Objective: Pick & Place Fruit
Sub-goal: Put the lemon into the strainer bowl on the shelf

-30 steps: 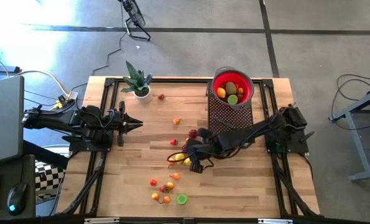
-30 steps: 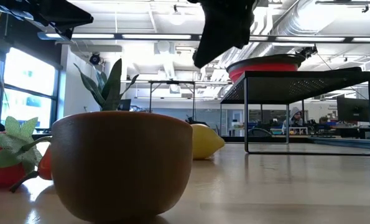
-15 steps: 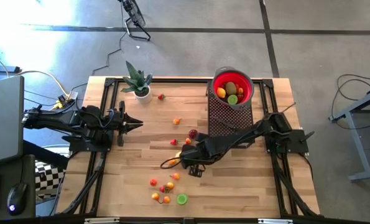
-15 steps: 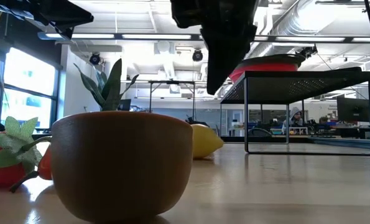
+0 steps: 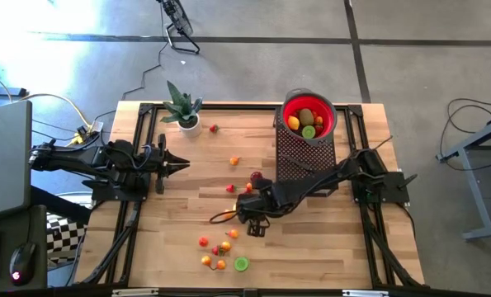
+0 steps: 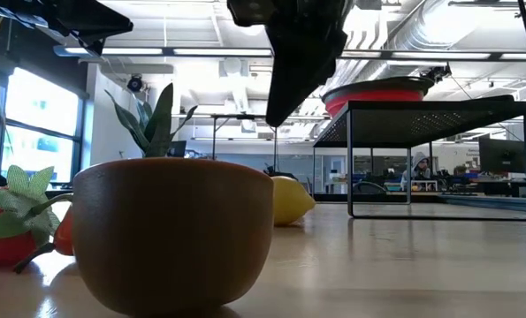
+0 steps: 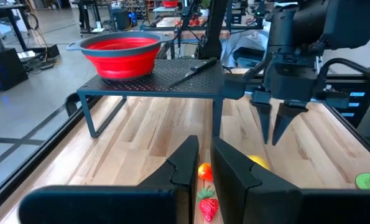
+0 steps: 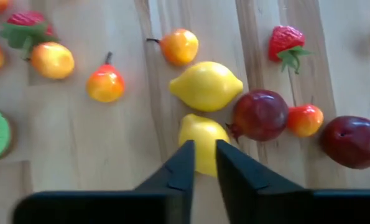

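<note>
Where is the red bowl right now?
The red bowl sits on the black mesh stand at the table's far edge, right of centre in the high view, with fruit inside.

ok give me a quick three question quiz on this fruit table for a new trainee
1. True or false: the red bowl sits directly on the wooden table.
2. Which arm reaches over the loose fruit at mid-table? A) left B) right C) both
3. Fill in: in the right wrist view, the right gripper hangs above a yellow ____.

Key:
1. False. The bowl stands on the black mesh rack, with fruit already inside it.
2. B. The right arm stretches to mid-table; the left gripper waits at the table's left side.
3. Lemon, beside a second lemon and a dark red pomegranate.
</note>
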Controlling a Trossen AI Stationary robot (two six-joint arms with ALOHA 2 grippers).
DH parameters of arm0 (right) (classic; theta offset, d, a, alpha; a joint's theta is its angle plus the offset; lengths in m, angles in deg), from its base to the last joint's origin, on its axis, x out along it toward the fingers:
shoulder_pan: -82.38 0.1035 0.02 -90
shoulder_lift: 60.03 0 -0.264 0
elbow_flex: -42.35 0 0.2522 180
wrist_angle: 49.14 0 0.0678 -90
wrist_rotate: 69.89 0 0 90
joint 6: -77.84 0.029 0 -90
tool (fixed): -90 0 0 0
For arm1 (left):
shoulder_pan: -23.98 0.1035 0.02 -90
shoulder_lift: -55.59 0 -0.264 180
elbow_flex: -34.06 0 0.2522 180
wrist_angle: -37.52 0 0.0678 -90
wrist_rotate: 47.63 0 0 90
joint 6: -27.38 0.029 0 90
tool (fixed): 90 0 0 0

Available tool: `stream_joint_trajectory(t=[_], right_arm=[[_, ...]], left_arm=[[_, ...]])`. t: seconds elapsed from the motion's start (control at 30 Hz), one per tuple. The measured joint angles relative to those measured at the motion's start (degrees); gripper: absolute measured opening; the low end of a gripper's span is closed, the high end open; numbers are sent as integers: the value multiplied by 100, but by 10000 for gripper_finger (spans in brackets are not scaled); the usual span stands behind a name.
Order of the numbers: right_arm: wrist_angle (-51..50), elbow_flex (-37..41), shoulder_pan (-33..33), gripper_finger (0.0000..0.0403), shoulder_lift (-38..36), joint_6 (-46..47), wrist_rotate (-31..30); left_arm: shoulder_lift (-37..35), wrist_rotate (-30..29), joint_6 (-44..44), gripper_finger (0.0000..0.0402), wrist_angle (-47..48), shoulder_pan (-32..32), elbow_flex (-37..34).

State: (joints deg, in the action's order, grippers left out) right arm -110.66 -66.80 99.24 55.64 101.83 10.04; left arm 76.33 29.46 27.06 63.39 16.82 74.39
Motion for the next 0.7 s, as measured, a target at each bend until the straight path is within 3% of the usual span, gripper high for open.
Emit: stream_joint_trajectory(t=[0.27,0.4,0.53,0.7], right_arm=[[-30,9,43,233,1,-413,-45],[91,188,39,298,-1,-435,-4],[289,463,22,321,-1,-435,110],[819,783,22,313,1,-474,136]], left_arm=[[0,0,-2,37,0,1,0],[0,0,-2,37,0,0,0],[0,0,-2,37,0,0,0],[2,0,-2,37,0,0,0]])
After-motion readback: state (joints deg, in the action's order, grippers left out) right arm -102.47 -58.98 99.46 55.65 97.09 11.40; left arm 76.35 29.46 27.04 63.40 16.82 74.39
